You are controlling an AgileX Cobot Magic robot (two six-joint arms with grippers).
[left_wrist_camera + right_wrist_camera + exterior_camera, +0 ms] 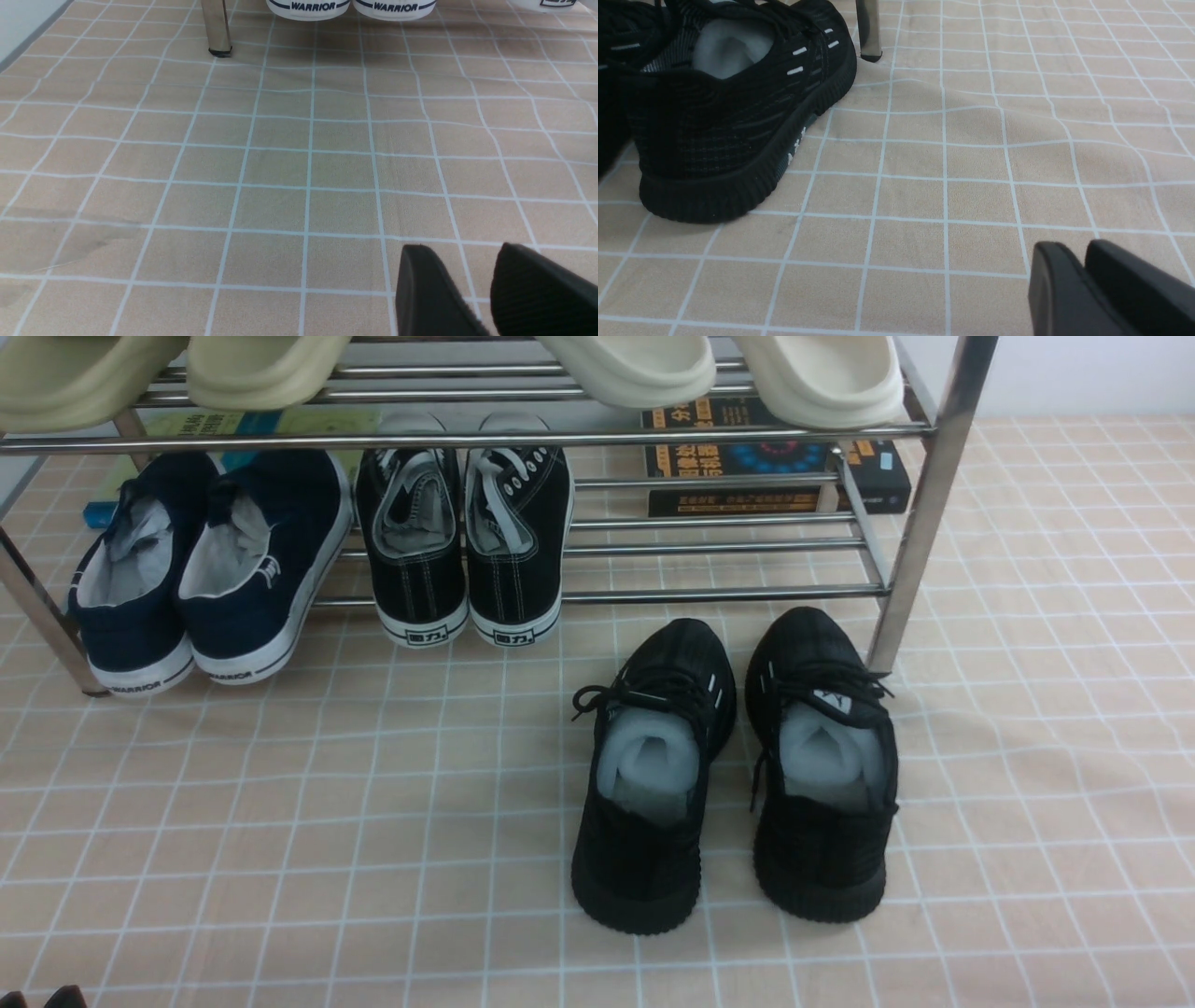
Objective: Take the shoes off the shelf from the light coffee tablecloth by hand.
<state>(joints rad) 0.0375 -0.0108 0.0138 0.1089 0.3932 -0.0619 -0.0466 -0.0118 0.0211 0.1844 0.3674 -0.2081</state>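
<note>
The shoes (653, 859), an all-black knit pair, stand side by side on the light coffee tablecloth (327, 803), heels toward me. They are just in front of the shelf (920, 513), near its right leg. In the right wrist view one shoe (728, 130) rests flat on the cloth. My right gripper (1073, 245) is well clear of it, fingers almost together with nothing between them. My left gripper (460, 249) hovers over bare cloth with a gap between its fingers, holding nothing.
On the shelf's lower tier stand navy white-soled slip-ons (215, 569) and black canvas sneakers (467, 551), with books (775, 467) behind. Pale slippers (635, 369) sit on the upper tier. A shelf leg (217, 28) stands ahead of the left gripper. The cloth is wrinkled at the right (1017, 112).
</note>
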